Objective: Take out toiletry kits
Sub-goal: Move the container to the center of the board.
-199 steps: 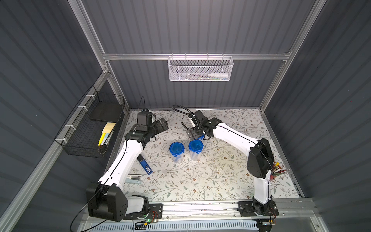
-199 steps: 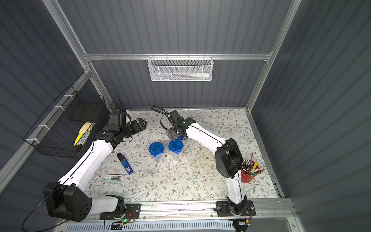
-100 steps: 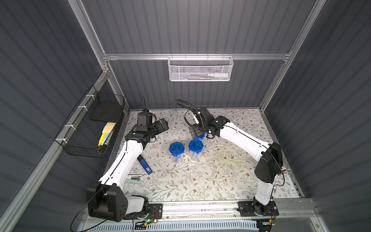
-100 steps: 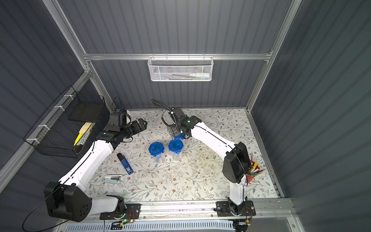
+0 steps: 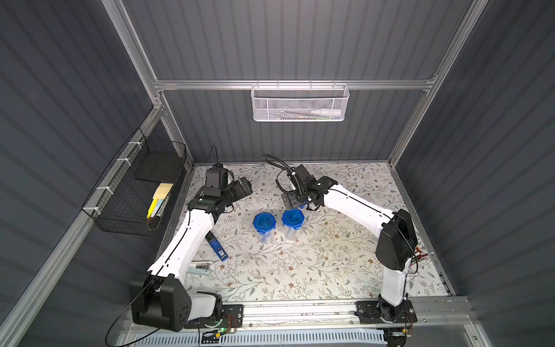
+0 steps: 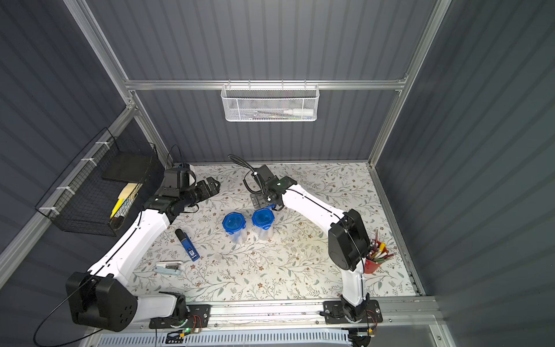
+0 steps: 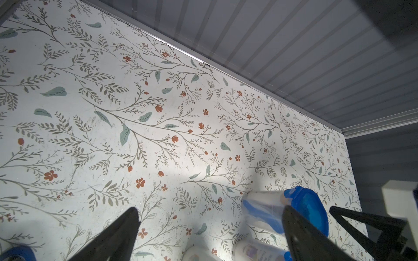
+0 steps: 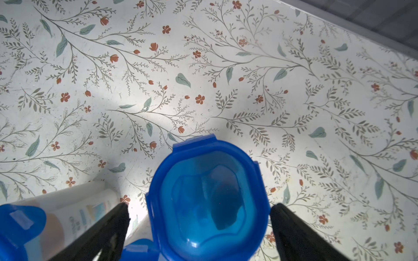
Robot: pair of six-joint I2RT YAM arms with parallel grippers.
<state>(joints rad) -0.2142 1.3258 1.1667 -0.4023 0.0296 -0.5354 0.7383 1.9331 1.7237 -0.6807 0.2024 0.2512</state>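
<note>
Three clear jars with blue clip lids stand mid-table, and the toiletry kits are inside them. Two jars (image 5: 264, 223) (image 5: 292, 219) stand side by side in both top views. The back jar (image 8: 208, 198) sits under my right gripper (image 8: 199, 217), which is open with a finger on each side of its lid. A labelled cream bottle (image 8: 79, 217) shows through a neighbouring jar's wall. My left gripper (image 7: 209, 226) is open and empty, low over the table left of the jars. A blue shape (image 7: 257, 210) shows inside the back jar (image 7: 282, 208).
A dark-blue flat gadget (image 5: 216, 247) and a pale stapler-like thing (image 5: 199, 267) lie beside the left arm. A red cup of pencils (image 6: 374, 258) stands at the right edge. A black wire basket (image 5: 135, 192) hangs on the left wall, a white mesh basket (image 5: 300, 103) on the back wall.
The right arm's elbow swung out to the right and partly back, and its gripper settled a little lower over the back jar. The left arm has hardly moved. Both grippers stayed open.
</note>
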